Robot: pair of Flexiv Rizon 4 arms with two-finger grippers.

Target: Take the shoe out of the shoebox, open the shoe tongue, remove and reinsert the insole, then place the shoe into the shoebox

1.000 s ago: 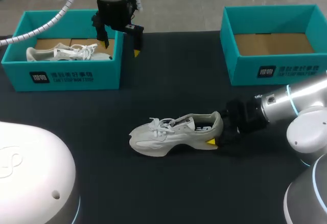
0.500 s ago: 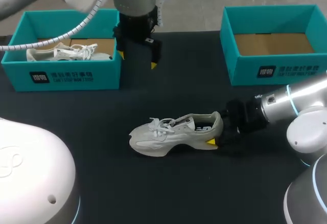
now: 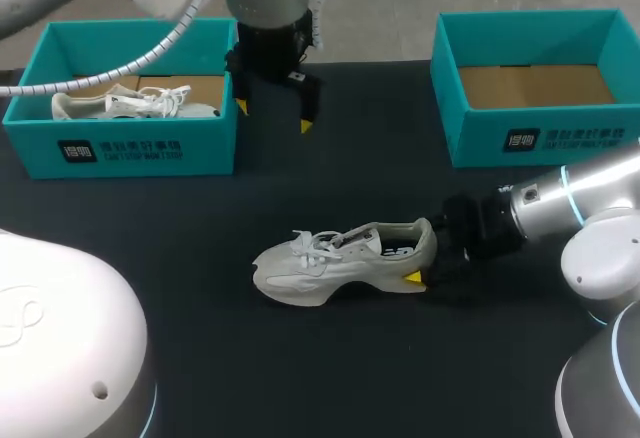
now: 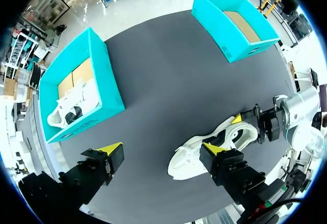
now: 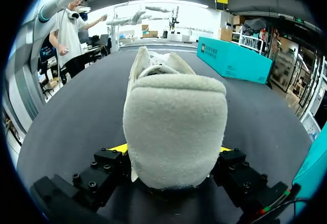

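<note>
A pale grey shoe (image 3: pixel 335 260) with white laces stands on its sole on the black table (image 3: pixel 200 218), toe to the left. My right gripper (image 3: pixel 425 261) is shut on its heel; in the right wrist view the heel (image 5: pixel 173 124) fills the gap between both fingers. My left gripper (image 3: pixel 272 115) hangs open and empty above the table's far side, just right of the left shoebox (image 3: pixel 120 148). From the left wrist the shoe (image 4: pixel 186 157) lies below, near one finger (image 4: pixel 227 165). The left shoebox (image 4: pixel 104 88) holds a second pale shoe (image 3: pixel 130 105).
An empty teal shoebox (image 3: pixel 540 138) stands at the back right, also seen as the open box (image 4: pixel 232 27) far ahead of my left gripper. My right arm (image 3: pixel 560 213) stretches in low from the right edge.
My left arm has swung right, from over the left shoebox's right wall to the table beside it. The right gripper and the shoe have not moved.
</note>
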